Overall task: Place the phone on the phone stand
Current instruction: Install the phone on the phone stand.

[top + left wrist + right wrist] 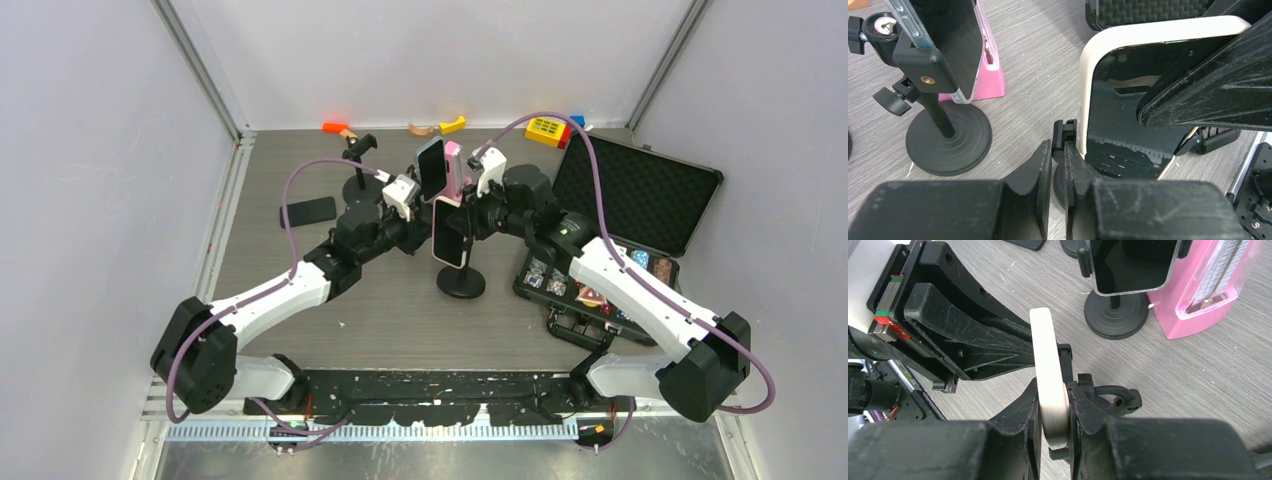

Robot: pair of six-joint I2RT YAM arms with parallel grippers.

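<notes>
Standing upright over the grey wood-grain desk [400,325], the cream-cased, black-screened phone [452,232] is pinched along its edge by the right claw [1054,390], which is closed on it just above the black round-based phone stand [461,283]. The left claw [1058,150] is closed too, its tips at the stand's small black clamp [1066,131] beside the phone; I cannot tell whether it pinches that.

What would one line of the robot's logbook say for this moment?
right hand: shut on white-cased phone | left hand: shut, at clamp of phone stand | phone: upright above stand base, not yet released
</notes>
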